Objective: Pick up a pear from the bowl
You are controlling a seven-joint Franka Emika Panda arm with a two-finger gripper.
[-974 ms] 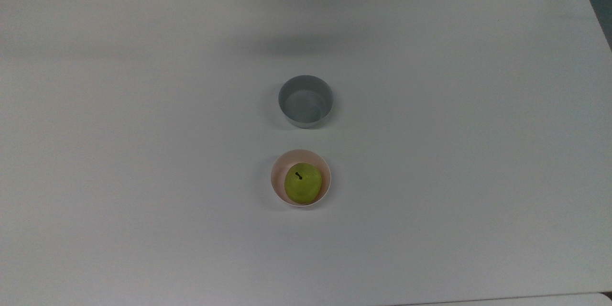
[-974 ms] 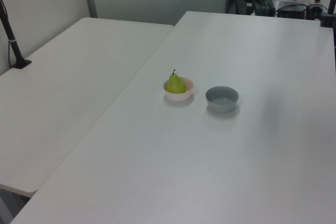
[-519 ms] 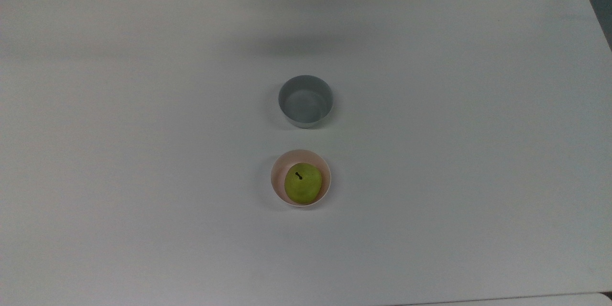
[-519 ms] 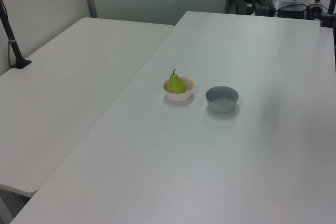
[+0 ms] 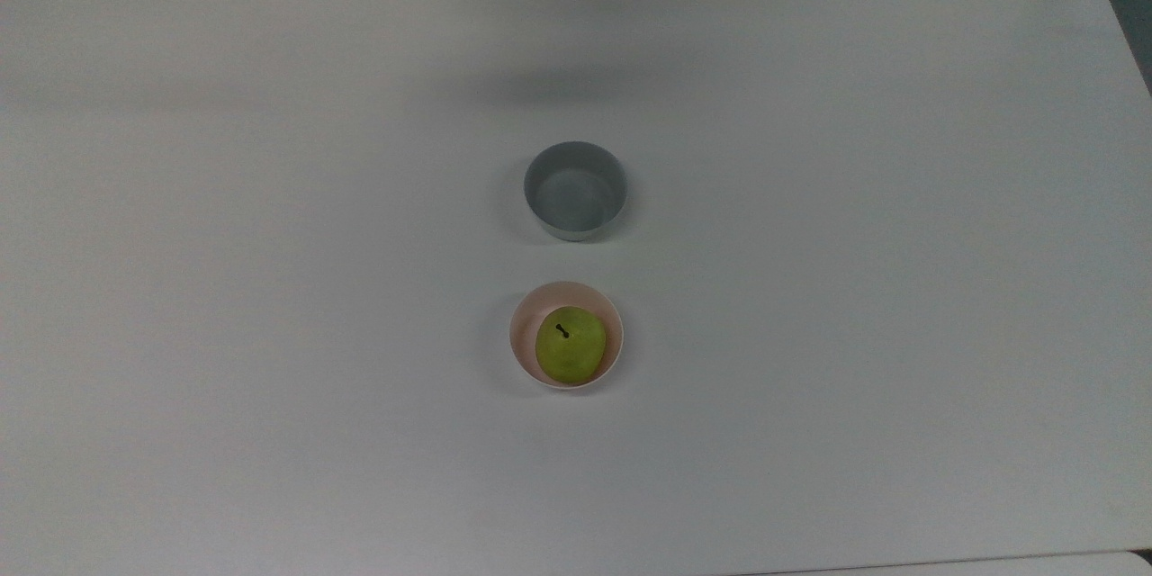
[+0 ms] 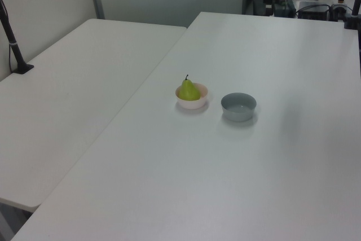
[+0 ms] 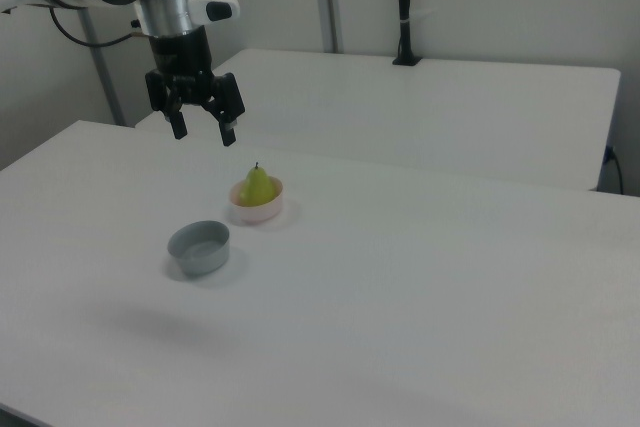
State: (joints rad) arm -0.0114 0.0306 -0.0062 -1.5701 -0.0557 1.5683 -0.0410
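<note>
Upright in the pale pink bowl [image 7: 256,206] sat the pear [image 7: 257,185], stem up, near the middle of the white table [image 7: 420,277]. High above the tabletop the gripper [image 7: 203,133] was held with its fingers spread and nothing between them, up and toward the right view's left of the pear, well apart from it. Nothing was seen to have shifted since the earlier frames. A grey-blue bowl [image 7: 199,247] stood near the pink one; broad bare tabletop was left all round both, the edges far off.

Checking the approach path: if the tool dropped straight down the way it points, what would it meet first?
Probably bare table, not the pear. The open tool hangs high; its shadow falls beyond the grey bowl.
</note>
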